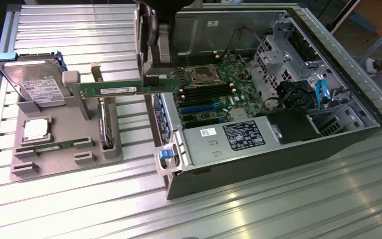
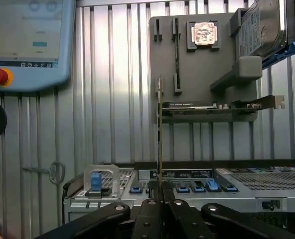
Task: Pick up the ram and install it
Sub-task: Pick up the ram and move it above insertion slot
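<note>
The ram (image 1: 115, 90), pinched in the gripper (image 1: 154, 78), hangs over the ribbed metal table (image 1: 264, 211) beside the open computer case (image 1: 290, 152).

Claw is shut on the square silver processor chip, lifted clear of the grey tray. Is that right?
Not the chip. The claw is shut on the long green memory stick, lifted clear of the grey tray. The exterior view shows this, with the silver chip lying on the tray.

Exterior view high over case (image 1: 277, 162); wrist view close behind gripper (image 2: 160, 193)
</note>
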`<state>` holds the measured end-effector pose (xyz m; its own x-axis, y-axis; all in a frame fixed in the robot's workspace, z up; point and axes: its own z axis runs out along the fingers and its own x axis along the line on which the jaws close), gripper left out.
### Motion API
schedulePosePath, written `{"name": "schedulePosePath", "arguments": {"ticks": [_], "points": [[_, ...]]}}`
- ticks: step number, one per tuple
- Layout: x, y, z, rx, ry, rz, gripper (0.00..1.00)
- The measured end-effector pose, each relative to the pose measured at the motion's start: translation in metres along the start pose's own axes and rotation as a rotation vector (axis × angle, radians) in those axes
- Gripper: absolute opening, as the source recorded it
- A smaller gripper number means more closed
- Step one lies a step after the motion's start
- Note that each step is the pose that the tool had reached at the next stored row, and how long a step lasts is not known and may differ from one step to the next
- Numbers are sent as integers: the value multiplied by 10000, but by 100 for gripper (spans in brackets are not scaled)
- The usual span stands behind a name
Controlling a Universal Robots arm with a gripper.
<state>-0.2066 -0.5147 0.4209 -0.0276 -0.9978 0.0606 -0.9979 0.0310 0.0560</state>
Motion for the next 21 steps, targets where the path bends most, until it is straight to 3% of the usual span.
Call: {"name": "schedulePosePath", "arguments": {"ticks": [21], "points": [[-15, -558, -33, -246, 7, -15, 12]]}}
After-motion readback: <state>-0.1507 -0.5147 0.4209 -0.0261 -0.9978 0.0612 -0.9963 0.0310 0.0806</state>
